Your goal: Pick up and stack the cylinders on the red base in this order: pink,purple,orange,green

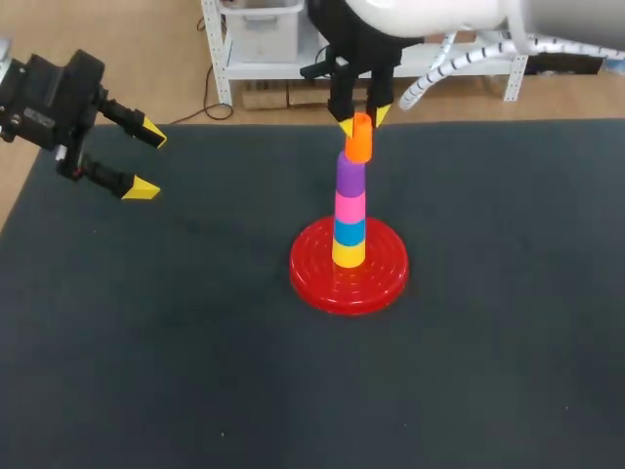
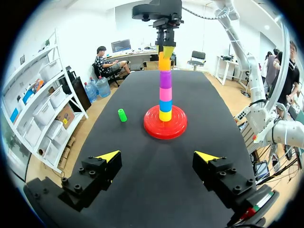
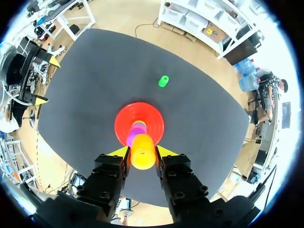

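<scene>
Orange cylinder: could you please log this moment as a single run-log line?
right pincer: shut on orange cylinder atop purple cylinder | left pincer: open, empty | green cylinder: lying apart from red base

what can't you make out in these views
green cylinder: absent from head view, possibly behind the stack
blue cylinder: hidden in right wrist view under the orange cylinder
left arm: cut off by head view's edge behind the left gripper
</scene>
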Available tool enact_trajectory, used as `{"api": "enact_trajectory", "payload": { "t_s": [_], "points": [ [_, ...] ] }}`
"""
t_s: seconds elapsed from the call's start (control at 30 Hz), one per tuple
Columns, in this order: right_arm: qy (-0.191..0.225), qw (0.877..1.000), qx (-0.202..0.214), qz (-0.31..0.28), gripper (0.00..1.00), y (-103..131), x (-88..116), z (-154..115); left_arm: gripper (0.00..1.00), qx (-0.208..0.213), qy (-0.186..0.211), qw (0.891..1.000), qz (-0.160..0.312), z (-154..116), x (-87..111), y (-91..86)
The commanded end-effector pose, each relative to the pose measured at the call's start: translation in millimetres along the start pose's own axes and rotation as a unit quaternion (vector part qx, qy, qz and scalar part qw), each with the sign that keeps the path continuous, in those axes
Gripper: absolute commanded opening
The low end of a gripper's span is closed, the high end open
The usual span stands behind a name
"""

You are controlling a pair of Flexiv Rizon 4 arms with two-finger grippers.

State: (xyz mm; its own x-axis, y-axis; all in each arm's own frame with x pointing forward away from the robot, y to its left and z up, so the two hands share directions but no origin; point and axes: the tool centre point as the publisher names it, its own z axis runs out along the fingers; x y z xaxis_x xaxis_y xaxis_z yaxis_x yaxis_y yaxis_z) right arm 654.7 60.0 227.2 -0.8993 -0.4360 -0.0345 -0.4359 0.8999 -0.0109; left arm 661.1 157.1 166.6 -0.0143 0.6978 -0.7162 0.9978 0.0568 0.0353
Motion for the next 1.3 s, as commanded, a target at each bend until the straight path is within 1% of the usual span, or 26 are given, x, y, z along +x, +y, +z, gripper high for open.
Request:
{"api": "enact_trajectory", "payload": {
  "t_s": [0.03, 0.2, 0.4, 0.7, 0.87, 1.0, 1.03, 1.07, 1.1, 1.2, 1.3],
  "points": [
    [0.007, 1.000, -0.001, 0.000, 0.00, 1, -4, 6, 1.00, -0.001, -0.002, 1.000, 0.002, 0, 1.6, -0.7],
    [0.006, 1.000, -0.005, -0.001, 0.00, 3, -5, 5, 1.00, -0.001, -0.002, 1.000, 0.002, 0, 1.6, -0.7],
    [0.002, 1.000, -0.006, -0.006, 0.00, 6, 0, 2, 1.00, -0.001, -0.002, 1.000, 0.002, 0, 1.6, -0.7],
    [0.017, 1.000, 0.007, -0.009, 0.00, 10, 0, 14, 1.00, -0.001, -0.002, 1.000, 0.002, 0, 1.6, -0.7],
    [0.026, 1.000, 0.004, -0.006, 0.00, 10, -3, 22, 1.00, -0.001, -0.002, 1.000, 0.002, 0, 1.6, -0.7],
    [0.026, 1.000, -0.006, -0.010, 0.00, 11, -2, 22, 1.00, -0.001, -0.002, 1.000, 0.002, 0, 1.6, -0.7],
    [0.024, 1.000, -0.007, -0.010, 0.22, 12, -2, 20, 1.00, -0.001, -0.002, 1.000, 0.002, 0, 1.6, -0.7],
    [0.018, 1.000, -0.010, -0.011, 0.89, 12, -2, 16, 1.00, -0.001, -0.002, 1.000, 0.002, 0, 1.6, -0.7],
    [0.014, 1.000, -0.013, -0.011, 1.00, 12, -2, 13, 1.00, -0.001, -0.002, 1.000, 0.002, 0, 1.6, -0.7],
    [-0.001, 1.000, -0.022, -0.006, 1.00, 10, -3, -3, 1.00, -0.001, -0.002, 1.000, 0.002, 0, 1.6, -0.7],
    [-0.018, 0.999, -0.033, 0.007, 1.00, 5, -8, -22, 1.00, -0.001, -0.002, 1.000, 0.002, 0, 1.6, -0.7]
  ]
}}
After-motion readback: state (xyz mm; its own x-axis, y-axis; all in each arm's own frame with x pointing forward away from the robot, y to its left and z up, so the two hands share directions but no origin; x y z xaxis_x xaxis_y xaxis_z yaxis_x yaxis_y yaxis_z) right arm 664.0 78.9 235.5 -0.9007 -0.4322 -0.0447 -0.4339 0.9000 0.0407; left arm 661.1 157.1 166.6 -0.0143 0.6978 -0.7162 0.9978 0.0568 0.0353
